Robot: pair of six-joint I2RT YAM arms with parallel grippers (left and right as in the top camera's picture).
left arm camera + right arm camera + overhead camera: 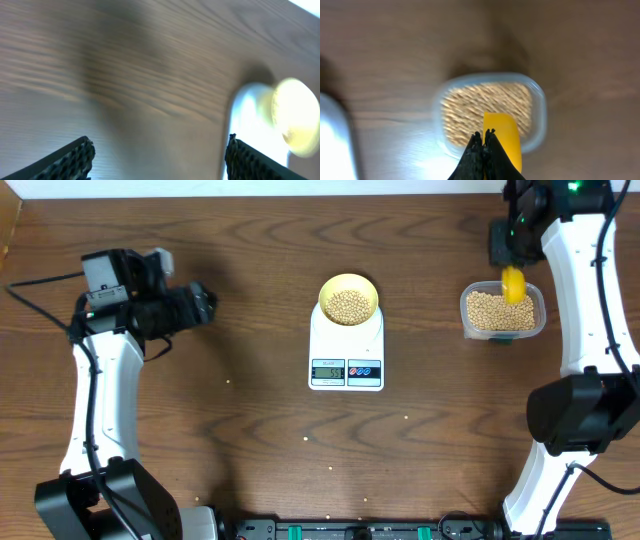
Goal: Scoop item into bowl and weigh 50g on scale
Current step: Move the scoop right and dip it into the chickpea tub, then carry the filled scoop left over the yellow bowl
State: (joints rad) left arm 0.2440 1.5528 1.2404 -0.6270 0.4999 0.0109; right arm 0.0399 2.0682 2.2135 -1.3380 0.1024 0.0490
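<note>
The pale yellow bowl (pixel 348 278) stands on the back half of the white scale (pixel 345 345) and holds a layer of beige beans (pixel 348 305). More beans (pixel 488 310) fill a clear tub (pixel 466 315) at the right. My right gripper (pixel 510 262) hangs over that tub, shut on a yellow scoop (pixel 513 283). The right wrist view shows its jaws (pixel 484 134) pressed together, with the scoop (pixel 502 137) above the tub's beans (pixel 475 107). My left gripper (pixel 205 303) is open and empty, well left of the scale. In the left wrist view its fingertips (pixel 160 141) stand wide, and the scale (pixel 250 115) and bowl (pixel 295 115) are blurred ahead.
A few stray beans (pixel 229 383) lie on the wooden table left of and in front of the scale. A black cable (pixel 30 288) runs by the left arm. A dark rail (pixel 350 530) lines the front edge. The scale's edge (pixel 335 145) shows at the left of the right wrist view.
</note>
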